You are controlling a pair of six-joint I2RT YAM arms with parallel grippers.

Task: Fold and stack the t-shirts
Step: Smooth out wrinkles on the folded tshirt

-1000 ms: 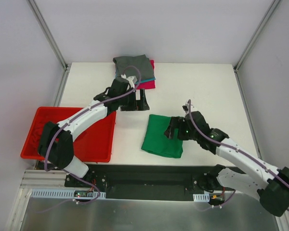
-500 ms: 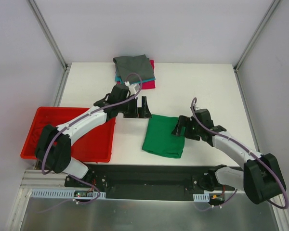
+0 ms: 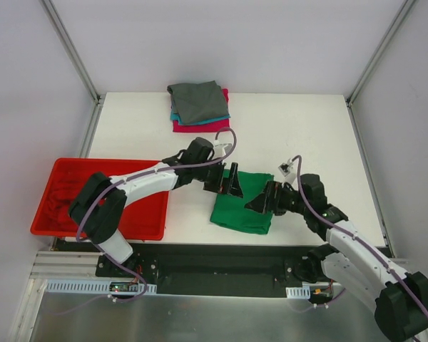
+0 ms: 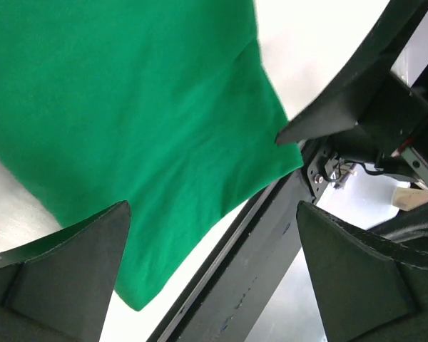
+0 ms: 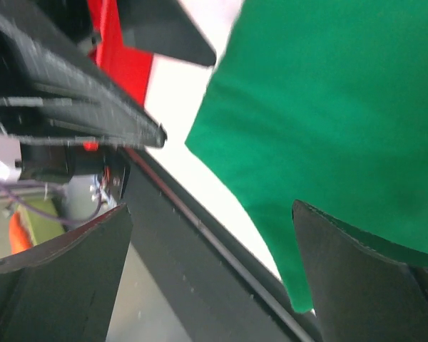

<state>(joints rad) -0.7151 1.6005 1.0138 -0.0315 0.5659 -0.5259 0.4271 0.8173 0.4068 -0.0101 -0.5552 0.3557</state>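
The green shirt [image 3: 232, 214] lies by the near edge of the bench. My left gripper [image 3: 230, 185] hangs over its far-left side and my right gripper [image 3: 260, 204] over its right side. Both are wide open and empty.

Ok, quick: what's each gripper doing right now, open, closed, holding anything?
Left gripper: open, holding nothing, over the green t-shirt.
Right gripper: open, holding nothing, over the same shirt.
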